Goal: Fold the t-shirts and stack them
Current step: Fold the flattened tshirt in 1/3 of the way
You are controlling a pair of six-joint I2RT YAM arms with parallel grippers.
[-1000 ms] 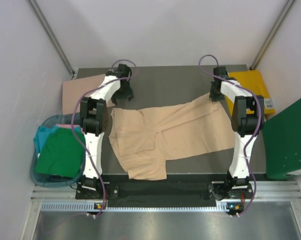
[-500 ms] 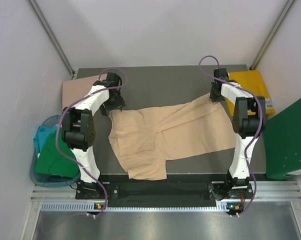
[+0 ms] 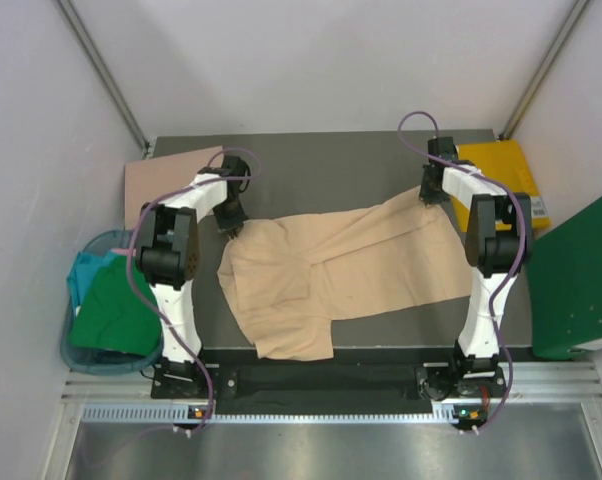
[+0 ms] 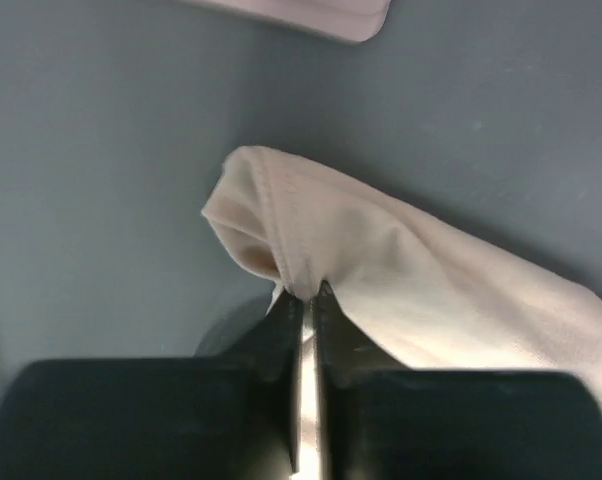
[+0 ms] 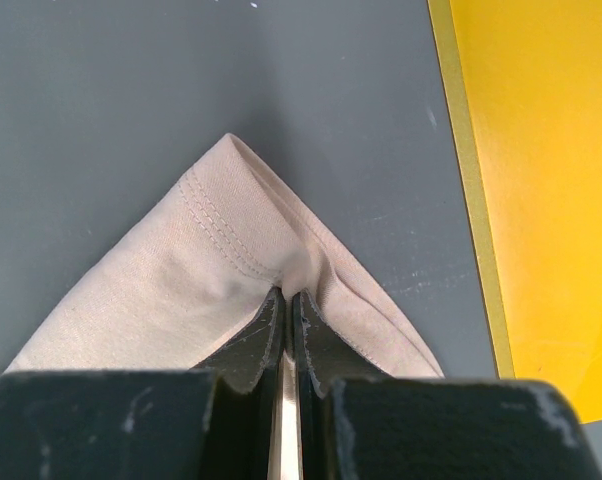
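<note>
A light beige t-shirt (image 3: 331, 275) lies crumpled across the middle of the dark table, one part hanging toward the near edge. My left gripper (image 3: 231, 222) is shut on the shirt's far left corner; in the left wrist view the hemmed fold (image 4: 291, 215) is pinched between the tips of the gripper (image 4: 306, 292). My right gripper (image 3: 431, 190) is shut on the far right corner, and the right wrist view shows the stitched corner (image 5: 211, 240) bunched in the closed gripper (image 5: 284, 295). Green (image 3: 121, 305), teal (image 3: 84, 270) and pink t-shirts sit in a basket at the left.
A round teal basket (image 3: 76, 352) stands off the table's left edge. A tan sheet (image 3: 151, 180) lies at the back left corner. A yellow flat item (image 3: 501, 165) (image 5: 541, 180) lies at the back right, a green board (image 3: 581, 280) to its right.
My left gripper came down from beyond the shirt to its far left corner and shut on the cloth. The right arm and the shirt's body have stayed put.
</note>
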